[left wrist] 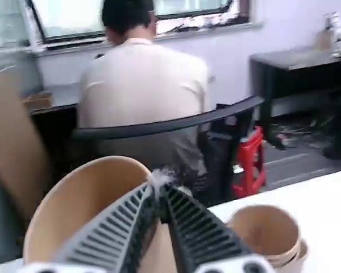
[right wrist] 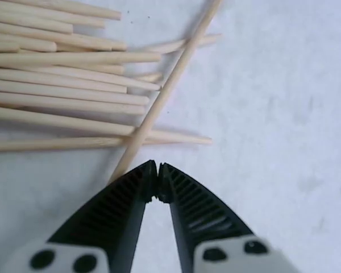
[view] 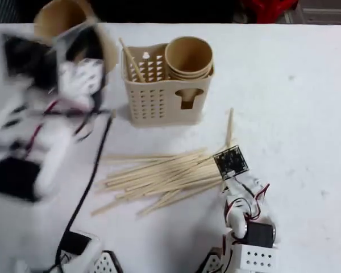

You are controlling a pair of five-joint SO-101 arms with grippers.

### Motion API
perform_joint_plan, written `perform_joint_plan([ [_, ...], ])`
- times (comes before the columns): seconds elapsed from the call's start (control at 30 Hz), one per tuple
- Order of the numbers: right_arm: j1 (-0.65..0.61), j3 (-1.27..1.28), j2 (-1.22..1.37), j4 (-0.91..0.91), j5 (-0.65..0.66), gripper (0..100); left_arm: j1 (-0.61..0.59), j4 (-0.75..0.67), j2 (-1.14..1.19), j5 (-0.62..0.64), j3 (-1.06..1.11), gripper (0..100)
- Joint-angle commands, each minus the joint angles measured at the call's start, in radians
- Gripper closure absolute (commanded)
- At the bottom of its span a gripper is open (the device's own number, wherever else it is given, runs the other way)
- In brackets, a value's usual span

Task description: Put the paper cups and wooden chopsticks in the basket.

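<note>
My left gripper (left wrist: 159, 186) is shut on the wall of a tan paper cup (left wrist: 82, 199), held up off the table. In the high view that cup (view: 59, 18) sits at the back left, above the blurred left arm (view: 51, 102). The beige slotted basket (view: 159, 99) holds a stack of paper cups (view: 188, 57) and one chopstick (view: 131, 61). A pile of wooden chopsticks (view: 159, 176) lies in front of the basket. My right gripper (right wrist: 157, 173) is shut and holds nothing, just off the pile's end (right wrist: 74, 85), beside a single crossing chopstick (right wrist: 170, 85).
A black cable (view: 91, 176) runs across the table left of the pile. The right arm's body (view: 247, 210) stands at the front edge. White table (view: 295, 114) lies bare to the right of the basket. A black chair (left wrist: 170, 125) stands behind the table.
</note>
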Motion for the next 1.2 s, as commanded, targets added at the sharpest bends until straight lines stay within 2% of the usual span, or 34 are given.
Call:
perform_joint_plan([
  [0.0, -0.005, 0.008, -0.008, 0.004, 0.006, 98.1, 0.101, -0.247, 0.170, 0.034, -0.038, 98],
  [0.07, -0.005, 0.008, -0.008, 0.004, 0.006, 98.1, 0.130, -0.292, 0.231, 0.034, -0.052, 98],
  [0.4, -0.005, 0.008, -0.008, 0.004, 0.006, 98.1, 0.236, -0.292, 0.456, 0.034, -0.247, 98],
  [0.73, -0.005, 0.008, -0.008, 0.004, 0.006, 98.1, 0.285, -0.290, 0.570, 0.034, -0.261, 98],
  [1.17, -0.005, 0.008, -0.008, 0.004, 0.006, 98.1, 0.289, -0.164, 0.700, 0.026, -0.262, 97],
])
